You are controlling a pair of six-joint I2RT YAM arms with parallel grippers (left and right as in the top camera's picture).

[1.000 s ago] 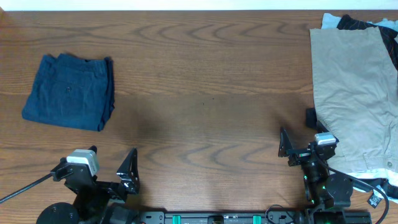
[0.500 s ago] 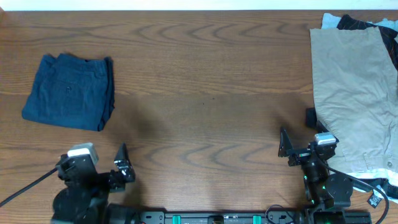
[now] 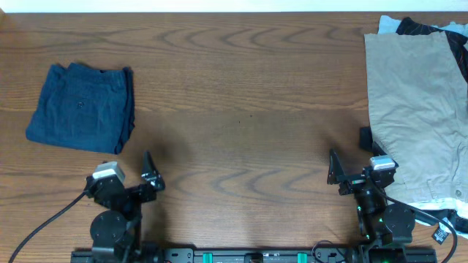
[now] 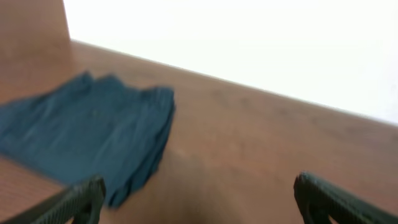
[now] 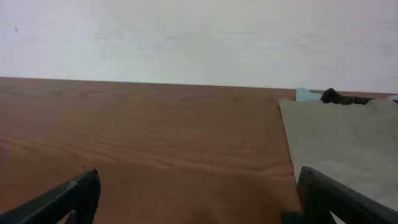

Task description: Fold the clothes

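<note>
Navy denim-like shorts (image 3: 82, 108) lie at the left of the table (image 3: 241, 95) in the overhead view, squared into a compact rectangle. They look done to me, and I'd guess they sit out there to keep the middle free as folding space. On the right edge, a beige garment (image 3: 413, 109) is spread flat and runs out of frame. A light blue piece (image 3: 387, 25) and a black piece (image 3: 420, 28) poke out at its far end. That reads as the queue, and beige is likely your next pick. Both arms sit low at the near edge. The left end effector (image 3: 146, 179) is close to the shorts. The right end effector (image 3: 349, 152) is just beside the beige garment's left edge.

The left wrist view is blurred. The shorts lie ahead and to the left on bare wood. The left end effector's fingers sit in the bottom corners, spread wide, with nothing between them.

The right wrist view is sharp. Its fingers are also spread wide and carry nothing. The beige garment lies ahead on the right, with the blue and black scraps at its far end.

There is no bin, basket or tray in any view, so every garment lies straight on the table. You can't tell how many pieces are under the beige one.
</note>
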